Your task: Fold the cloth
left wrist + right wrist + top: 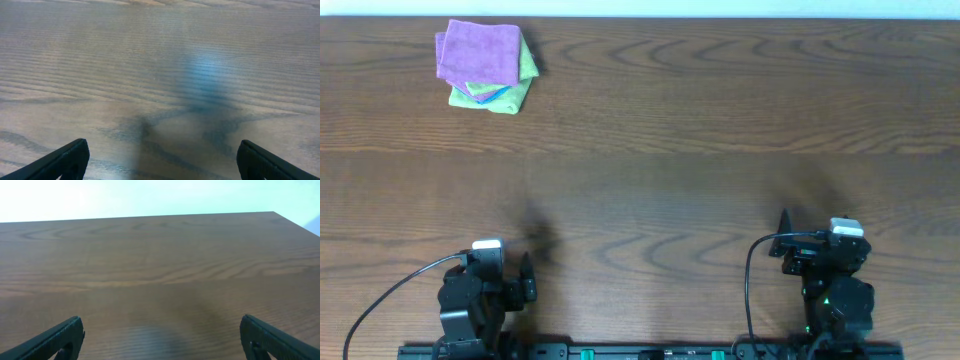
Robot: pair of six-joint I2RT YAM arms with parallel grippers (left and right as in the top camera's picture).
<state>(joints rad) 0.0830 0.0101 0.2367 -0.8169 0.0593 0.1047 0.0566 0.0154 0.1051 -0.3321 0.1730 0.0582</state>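
Folded cloth stack (pixel 485 68) (purple uppermost) sits at the worktop's (pixel 670 150) far left corner, well apart from left hand (pixel 160 160) and right hand (pixel 160 337), both with fingers spread wide.

Lower cloths (pixel 496 99) mostly under purple cloth (pixel 480 52)

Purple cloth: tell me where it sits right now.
In the overhead view, the purple cloth tops a small stack of folded cloths near the far left corner of the table.
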